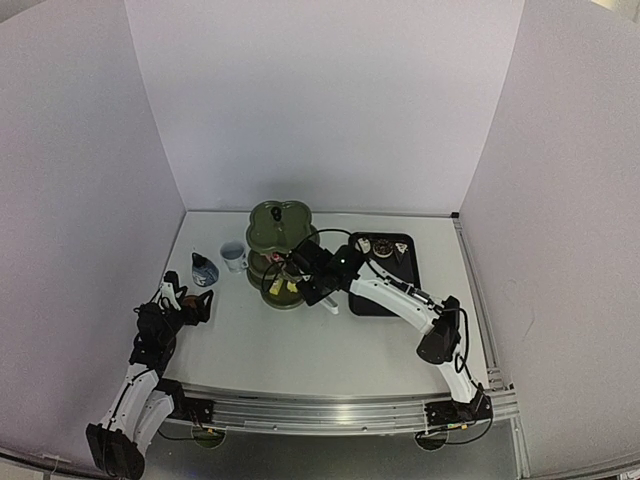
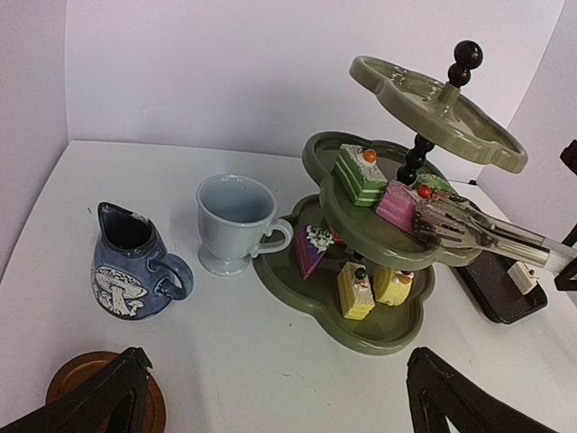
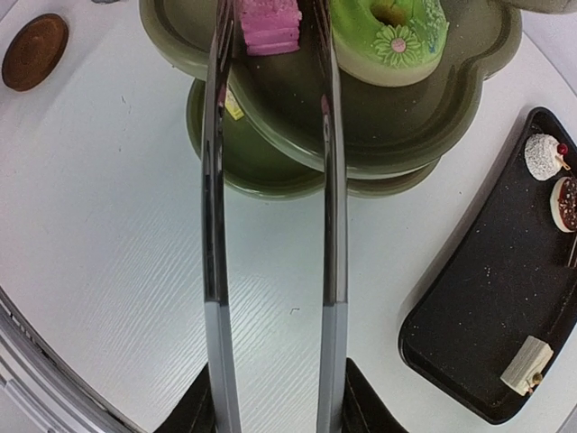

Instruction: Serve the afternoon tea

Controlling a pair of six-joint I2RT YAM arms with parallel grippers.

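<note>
Clock directions are read on the top view, with 12 o'clock toward the far wall.

1. Right tool (image 3: 275, 397): my fingers press from outside on the two arms of the metal tongs (image 3: 216, 225), pinching them. The arms stand apart and run toward 10 o'clock, above the counter (image 3: 108, 225), to the middle tier of the dark green three-tier stand (image 1: 283, 245).
2. Tong tips: one lies on each side of the pink cake (image 3: 269, 25), which sits on the middle tier. I cannot tell whether they touch it, as the frame edge cuts them off. A green doughnut (image 3: 392, 32) lies just beside the cake on the same tier.
3. Left tool (image 2: 279, 361): spread wide, holding nothing, low over the counter at 8 o'clock from the stand. A brown coaster (image 2: 68, 383) lies partly hidden behind one finger.
4. White cup (image 2: 233, 221): upright, just beside the stand at 9 o'clock. Blue jug (image 2: 126, 266): upright, near the white cup, farther toward 9 o'clock.
5. Black tray (image 3: 487, 316): at 3 o'clock from the stand. It carries a white cherry-topped cake (image 3: 544, 155), a chocolate doughnut (image 3: 566, 200) and a cream block (image 3: 527, 363).
</note>
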